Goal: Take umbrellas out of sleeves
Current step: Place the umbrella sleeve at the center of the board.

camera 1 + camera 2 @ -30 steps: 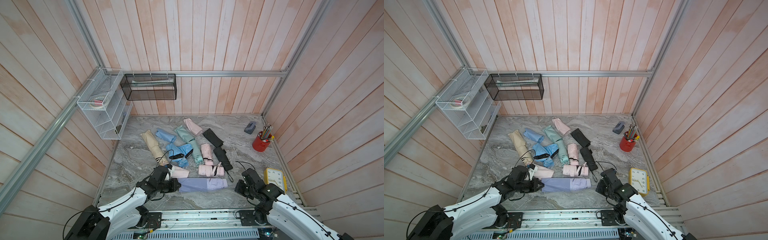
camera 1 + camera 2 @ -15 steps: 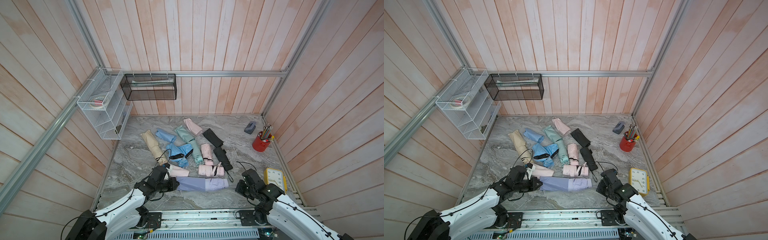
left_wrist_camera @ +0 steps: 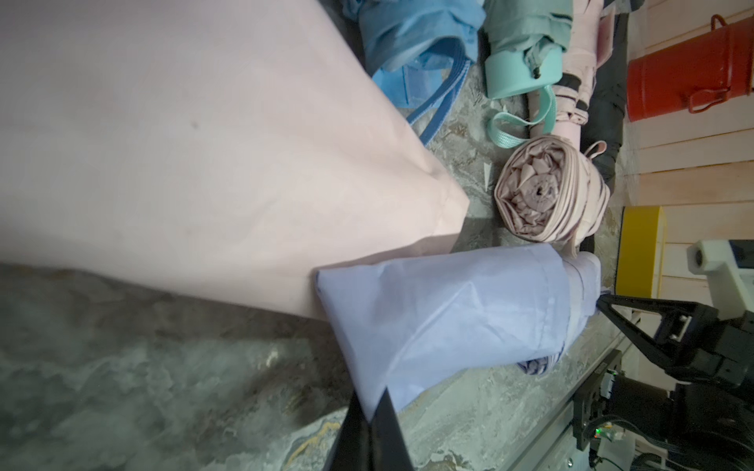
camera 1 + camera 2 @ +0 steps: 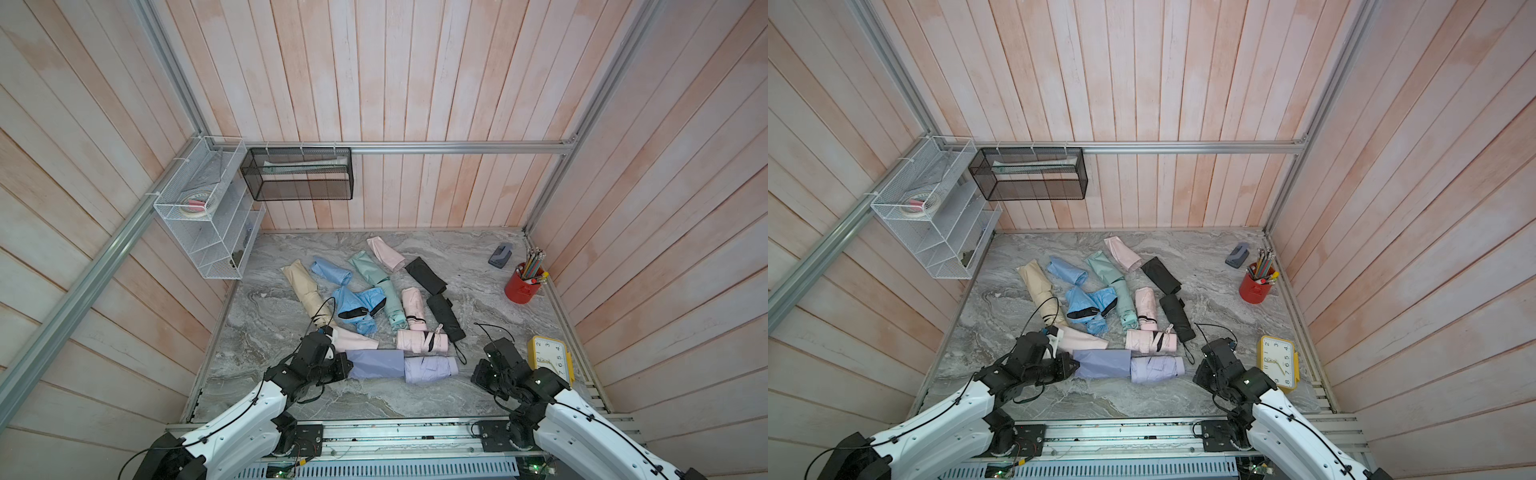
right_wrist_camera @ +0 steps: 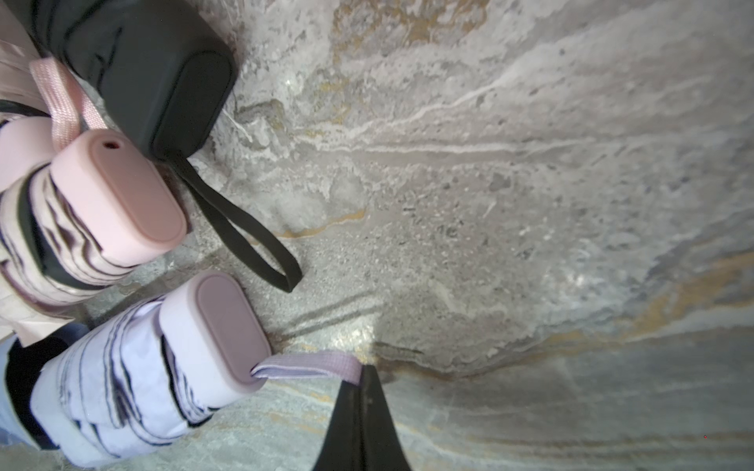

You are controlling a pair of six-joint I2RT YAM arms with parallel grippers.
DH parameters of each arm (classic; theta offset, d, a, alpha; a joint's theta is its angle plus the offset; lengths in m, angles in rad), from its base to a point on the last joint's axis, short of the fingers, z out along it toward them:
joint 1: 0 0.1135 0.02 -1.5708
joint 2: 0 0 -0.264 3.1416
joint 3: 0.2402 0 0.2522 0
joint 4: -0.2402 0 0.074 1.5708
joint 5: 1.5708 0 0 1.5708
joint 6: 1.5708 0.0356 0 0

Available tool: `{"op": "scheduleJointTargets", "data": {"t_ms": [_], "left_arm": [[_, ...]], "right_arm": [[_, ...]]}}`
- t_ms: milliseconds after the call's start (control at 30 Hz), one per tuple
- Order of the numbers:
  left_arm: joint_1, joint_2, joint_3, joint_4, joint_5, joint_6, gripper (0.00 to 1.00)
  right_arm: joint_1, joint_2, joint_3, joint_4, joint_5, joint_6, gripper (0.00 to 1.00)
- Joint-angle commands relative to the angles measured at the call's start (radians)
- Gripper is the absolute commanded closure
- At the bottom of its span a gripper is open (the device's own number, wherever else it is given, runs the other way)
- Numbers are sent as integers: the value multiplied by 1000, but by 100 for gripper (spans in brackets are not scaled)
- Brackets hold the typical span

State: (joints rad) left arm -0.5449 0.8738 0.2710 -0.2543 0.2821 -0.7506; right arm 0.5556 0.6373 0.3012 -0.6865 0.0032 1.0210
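The left hand (image 3: 369, 414) is clenched on the closed-end corner of the lavender sleeve (image 3: 440, 318), its two black fingertips pressed together with the fabric pinched between them. The right hand (image 5: 363, 377) is clamped just as tight, grasping the end of the lavender wrist strap (image 5: 310, 364), which runs straight from the handle cap of the lavender umbrella (image 5: 134, 379) to its tips. In both top views the two hands face each other low over the front of the marble desk (image 4: 257, 332). The sleeve lies directly ahead of the left hand, and the umbrella's pleated bundle sticks out of the sleeve's open mouth toward the right hand; how much of it remains inside cannot be told. A flat pink sleeve (image 3: 183, 142) lies just beside the left hand, touching the lavender one. Beyond the lavender umbrella from the right hand lie a pink umbrella (image 5: 94, 212) and a black umbrella (image 5: 155, 69) whose cord loops on the desk. A yellow clock (image 4: 550, 359) stands just beside the right hand's outer side.
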Motion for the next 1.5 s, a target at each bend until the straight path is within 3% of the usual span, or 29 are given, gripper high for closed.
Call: {"op": "scheduleJointTargets", "data": {"t_ms": [0, 133, 300, 533, 667, 867, 1000, 1133, 1233, 1367, 1467], "left_arm": [[10, -33, 7, -40, -45, -15, 100], [10, -67, 10, -68, -42, -6, 100], [9, -65, 5, -102, -12, -82, 100], [2, -136, 49, -252, -60, -119, 100], [-40, -65, 71, -301, -93, -132, 100], [-108, 53, 172, -475, -244, -194, 100], [-118, 27, 185, -472, -227, -187, 100], [-117, 15, 177, -431, -189, -184, 100], [-118, -9, 169, -380, -149, -168, 76], [-118, -119, 150, -338, -160, -172, 59], [-118, -202, 137, -324, -176, -183, 54]], "right_arm": [[4, -10, -13, -36, 35, 11, 100], [3, -14, -14, -38, 39, 17, 100], [4, -25, -14, -35, 54, 35, 100], [4, -34, -22, 1, 55, 35, 100], [4, -30, -25, 42, 71, 24, 100], [2, -16, -2, 68, 108, -10, 100], [1, -5, 3, 112, 103, -37, 100], [0, 29, 27, 147, 91, -77, 92], [0, 58, 58, 147, 82, -121, 86], [1, 54, 89, 137, 66, -157, 80], [1, 27, 97, 127, 60, -164, 79]]}}
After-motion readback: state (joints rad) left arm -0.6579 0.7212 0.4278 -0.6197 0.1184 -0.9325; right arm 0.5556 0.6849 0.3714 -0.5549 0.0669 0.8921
